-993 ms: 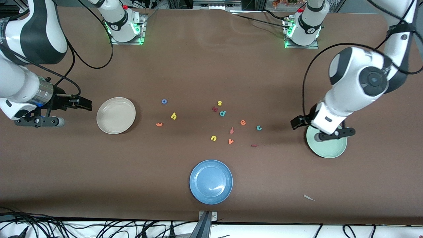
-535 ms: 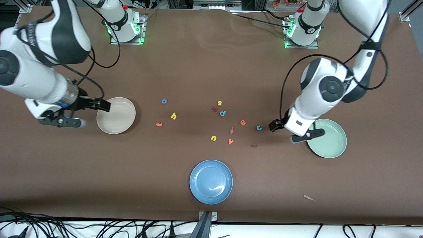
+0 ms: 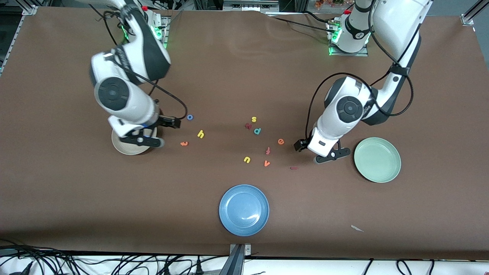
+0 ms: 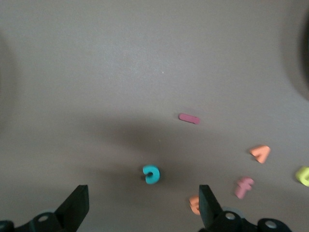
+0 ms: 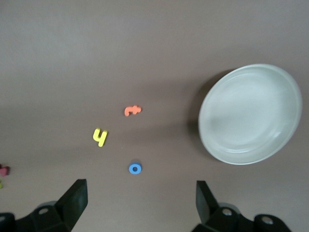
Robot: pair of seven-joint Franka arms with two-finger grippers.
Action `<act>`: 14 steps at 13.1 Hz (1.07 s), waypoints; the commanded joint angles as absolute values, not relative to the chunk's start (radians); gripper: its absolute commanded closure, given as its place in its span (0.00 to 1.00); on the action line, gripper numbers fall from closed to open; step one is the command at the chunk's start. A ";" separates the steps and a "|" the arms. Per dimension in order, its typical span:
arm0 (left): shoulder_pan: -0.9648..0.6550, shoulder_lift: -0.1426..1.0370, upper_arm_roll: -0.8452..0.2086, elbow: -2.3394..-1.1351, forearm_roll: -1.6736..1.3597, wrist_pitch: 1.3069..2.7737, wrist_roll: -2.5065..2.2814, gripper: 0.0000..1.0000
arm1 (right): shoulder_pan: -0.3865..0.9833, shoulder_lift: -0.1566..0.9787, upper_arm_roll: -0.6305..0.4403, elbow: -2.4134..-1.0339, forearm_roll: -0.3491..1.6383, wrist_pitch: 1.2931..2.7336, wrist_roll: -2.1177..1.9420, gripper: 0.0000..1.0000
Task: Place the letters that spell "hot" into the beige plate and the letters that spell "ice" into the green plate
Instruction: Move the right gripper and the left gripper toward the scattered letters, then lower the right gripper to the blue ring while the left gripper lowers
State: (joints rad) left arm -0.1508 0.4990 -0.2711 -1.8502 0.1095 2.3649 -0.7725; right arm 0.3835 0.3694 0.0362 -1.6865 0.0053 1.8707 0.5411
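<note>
My right gripper (image 3: 172,122) hangs open by the blue o (image 3: 190,117); the right wrist view has the blue o (image 5: 135,168) just ahead of the gripper (image 5: 141,191). The yellow h (image 3: 200,134) and orange t (image 3: 184,143) lie close by. That arm's hand covers part of the beige plate (image 3: 126,150). My left gripper (image 3: 300,145) is open over the teal c (image 4: 151,174), which the front view hides. The orange e (image 3: 280,141) and dark red i (image 3: 293,167) lie beside it. The green plate (image 3: 377,159) sits toward the left arm's end.
A blue plate (image 3: 244,209) sits nearer the front camera. Other letters lie mid-table: yellow s (image 3: 253,119), dark red zigzag (image 3: 248,125), teal p (image 3: 257,131), reddish f (image 3: 268,150), yellow u (image 3: 246,159), orange v (image 3: 267,163). A paper scrap (image 3: 357,228) lies near the front edge.
Both arms swung in from the table's ends. The right gripper passed over the beige plate toward the o. The left gripper left the green plate and now covers the c.
</note>
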 commanded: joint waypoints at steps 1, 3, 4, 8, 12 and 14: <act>-0.172 0.541 -0.268 -1.887 0.217 2.447 -0.879 0.00 | 0.377 0.341 0.078 -1.859 0.011 2.006 0.552 0.01; -0.175 0.577 -0.270 -1.887 0.262 2.473 -0.920 0.00 | 0.377 0.348 0.084 -1.949 0.008 2.116 0.531 0.01; -0.182 0.589 -0.270 -1.887 0.262 2.474 -0.920 0.00 | 0.377 0.351 0.089 -2.001 0.008 2.191 0.497 0.01; -0.187 0.621 -0.270 -1.884 0.262 2.487 -0.911 0.03 | 0.377 0.393 0.110 -2.131 0.009 2.347 0.439 0.01; -0.195 0.638 -0.271 -1.882 0.262 2.485 -0.911 0.14 | 0.377 0.434 0.127 -2.166 0.008 2.473 0.437 0.01; -0.199 0.649 -0.270 -1.881 0.262 2.485 -0.913 0.20 | 0.377 0.439 0.133 -2.168 0.006 2.476 0.433 0.14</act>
State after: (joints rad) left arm -0.1913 0.6334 -0.2719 -1.8912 0.2279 2.4761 -0.8925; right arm 0.3846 0.4417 0.1218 -2.1545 0.0053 2.4528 0.4518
